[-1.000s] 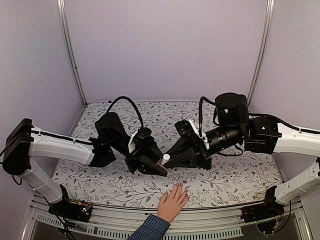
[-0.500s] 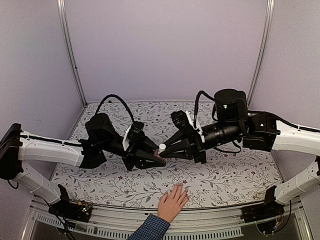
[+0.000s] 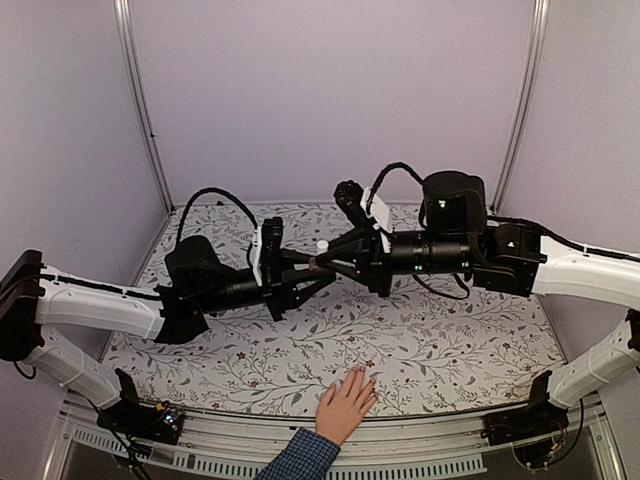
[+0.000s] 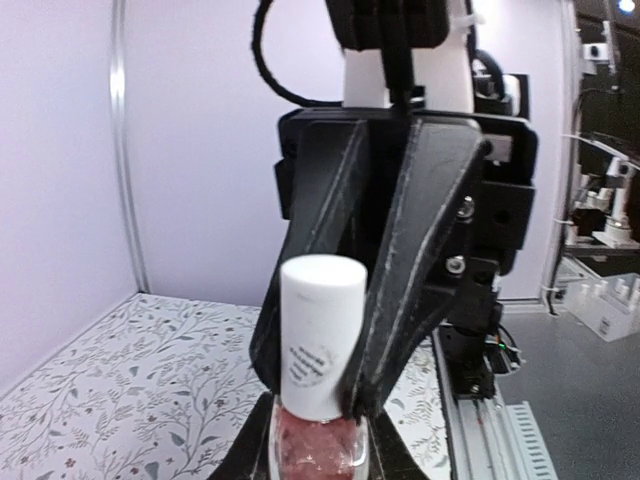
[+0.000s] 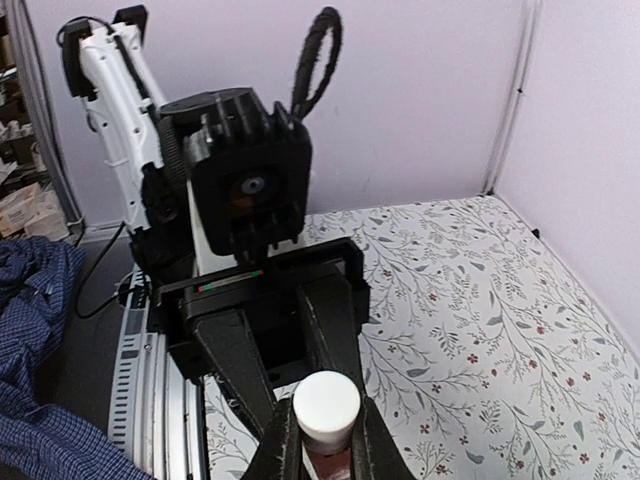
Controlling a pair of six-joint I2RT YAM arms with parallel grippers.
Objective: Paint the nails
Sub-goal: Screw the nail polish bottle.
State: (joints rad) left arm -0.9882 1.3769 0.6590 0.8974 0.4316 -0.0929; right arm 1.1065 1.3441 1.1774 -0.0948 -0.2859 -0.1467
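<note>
Clamping small pink glass bottle (image 4: 320, 447) in left tool (image 3: 312, 274), pinching its smooth white cylindrical cap (image 5: 326, 402) in right tool (image 3: 330, 258), tip to tip above floral tabletop (image 3: 450, 350). Tiny nails (image 3: 364, 379) on light-skinned hand (image 3: 343, 405) well apart from both tools, base side.

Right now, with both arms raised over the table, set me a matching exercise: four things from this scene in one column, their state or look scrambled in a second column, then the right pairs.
Things:
1. left tool
2. right tool
3. human hand
4. table cover

States:
A. floral print
B. shut on the white cap
C. lying flat near the front edge, palm down
D. shut on the pink bottle, held in the air

Pairs: 1-D, 2-B, 3-C, 4-A
</note>
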